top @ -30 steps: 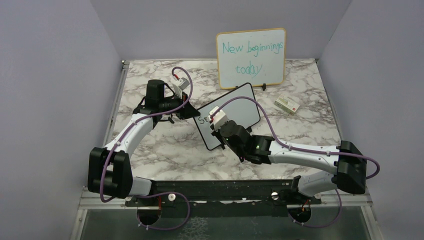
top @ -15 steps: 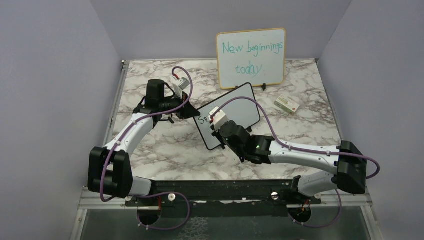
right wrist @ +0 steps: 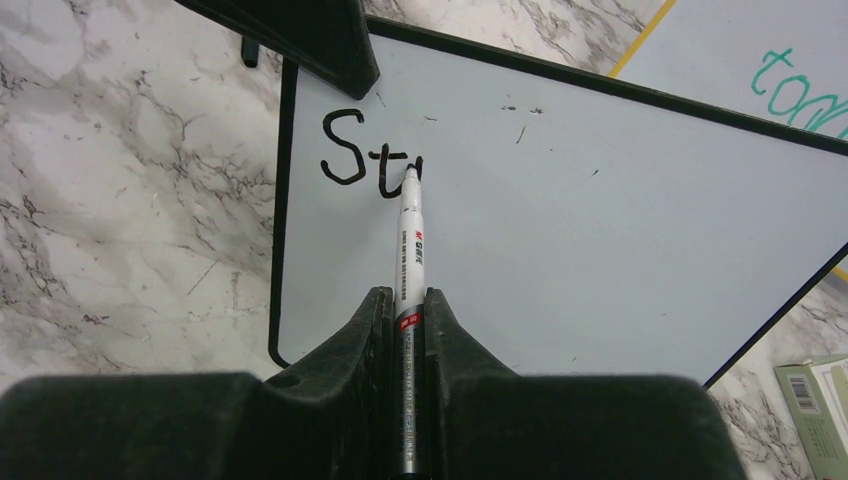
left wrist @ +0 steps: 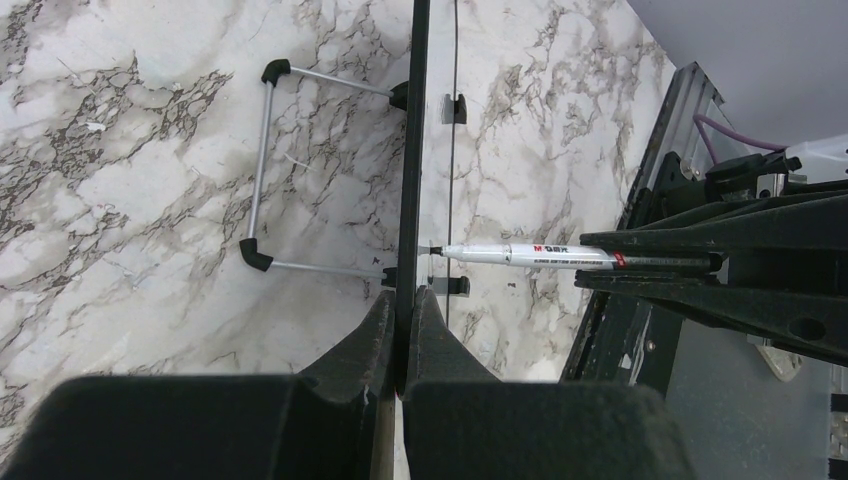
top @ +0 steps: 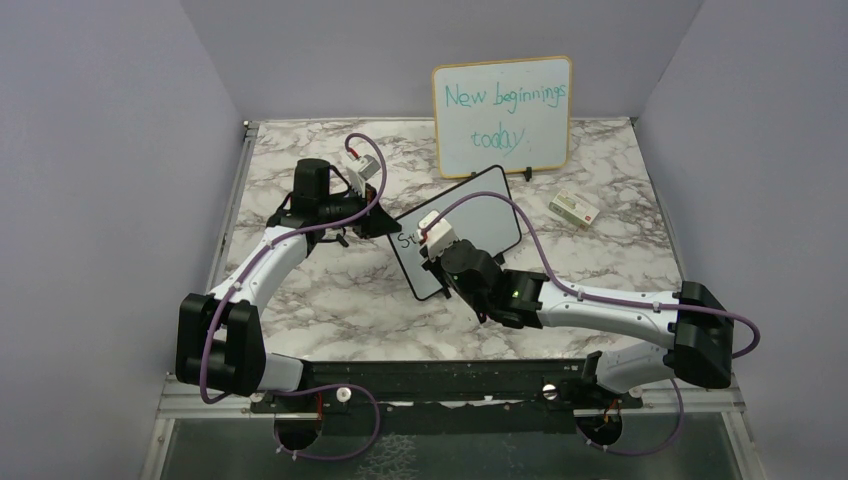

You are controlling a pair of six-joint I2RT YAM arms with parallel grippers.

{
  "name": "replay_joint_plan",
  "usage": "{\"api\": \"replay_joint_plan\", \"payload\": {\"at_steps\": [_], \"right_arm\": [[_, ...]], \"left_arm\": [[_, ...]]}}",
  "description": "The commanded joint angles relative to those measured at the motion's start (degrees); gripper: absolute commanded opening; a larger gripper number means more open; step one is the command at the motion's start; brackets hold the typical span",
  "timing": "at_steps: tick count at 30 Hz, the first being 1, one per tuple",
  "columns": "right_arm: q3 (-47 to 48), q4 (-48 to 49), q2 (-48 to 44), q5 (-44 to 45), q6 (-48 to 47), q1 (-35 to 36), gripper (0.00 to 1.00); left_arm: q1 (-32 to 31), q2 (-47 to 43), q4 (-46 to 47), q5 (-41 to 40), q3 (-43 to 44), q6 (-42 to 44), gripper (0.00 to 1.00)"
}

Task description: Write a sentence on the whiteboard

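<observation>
The small black-framed whiteboard stands tilted at the table's middle, with black letters "St" and a fresh stroke at its upper left. My left gripper is shut on the board's left edge, seen edge-on in the left wrist view. My right gripper is shut on a white marker. Its black tip touches the board just right of the "t".
A larger wood-framed board with teal writing "New beginnings today" stands near the back of the table. A small green-and-white box lies to the right. The whiteboard's wire stand rests on the marble table.
The marker tip has crept slightly to the right as another stroke appears after "St". The left arm and the whiteboard have stayed put.
</observation>
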Motion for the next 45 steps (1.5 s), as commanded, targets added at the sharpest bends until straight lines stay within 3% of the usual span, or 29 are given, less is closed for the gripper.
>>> {"api": "replay_joint_plan", "payload": {"at_steps": [1, 45], "right_arm": [[-0.46, 3.04, 0.27, 2.20, -0.79, -0.49, 0.01], [-2.64, 1.43, -4.99, 0.55, 1.03, -2.33, 0.00]], "left_arm": [[-1.59, 2.30, -5.73, -4.55, -1.20, 3.24, 0.00], [-1.59, 2.47, -6.08, -5.47, -1.01, 3.24, 0.00]]}}
